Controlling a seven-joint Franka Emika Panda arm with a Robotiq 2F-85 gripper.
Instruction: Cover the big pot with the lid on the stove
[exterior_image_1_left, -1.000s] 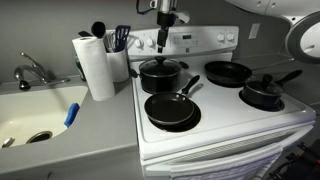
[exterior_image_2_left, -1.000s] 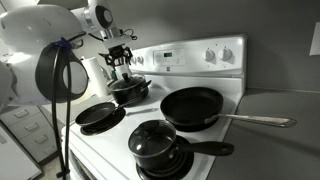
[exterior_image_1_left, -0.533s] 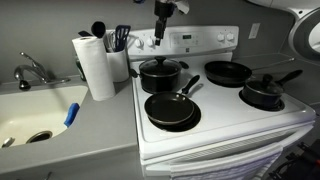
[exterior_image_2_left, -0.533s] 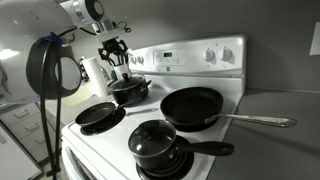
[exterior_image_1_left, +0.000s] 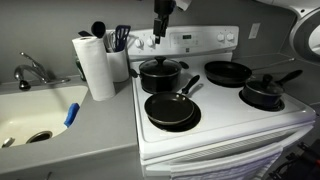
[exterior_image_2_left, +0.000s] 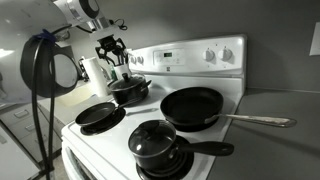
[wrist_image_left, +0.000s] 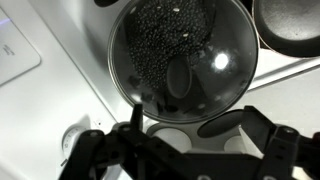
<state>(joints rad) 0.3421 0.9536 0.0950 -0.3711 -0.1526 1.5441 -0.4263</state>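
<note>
Grey wall is backing the white stove (exterior_image_1_left: 230, 122) in an exterior view. The gripper (exterior_image_1_left: 158, 33) is hanging over the rear burner, carrying nothing. Straight below the jaws, the big pot (exterior_image_1_left: 160, 76) is sitting with the lid (exterior_image_1_left: 160, 63) lying on top. A frying pan (exterior_image_1_left: 170, 110) is resting further below and forward of them.

In an exterior view the gripper (exterior_image_2_left: 112, 52) is hovering with jaws spread apart, clear of the lid (exterior_image_2_left: 128, 82), which is covering the big pot (exterior_image_2_left: 128, 93) underneath them. The stove (exterior_image_2_left: 190, 55) is carrying it.

In the wrist view the gripper (wrist_image_left: 185, 150) is showing its fingers (wrist_image_left: 95, 150) wide apart and empty. Beyond the jaws, the lid (wrist_image_left: 150, 50) is filling the pot's rim, with its knob (wrist_image_left: 178, 76) lying between the two fingers' lines.
</note>
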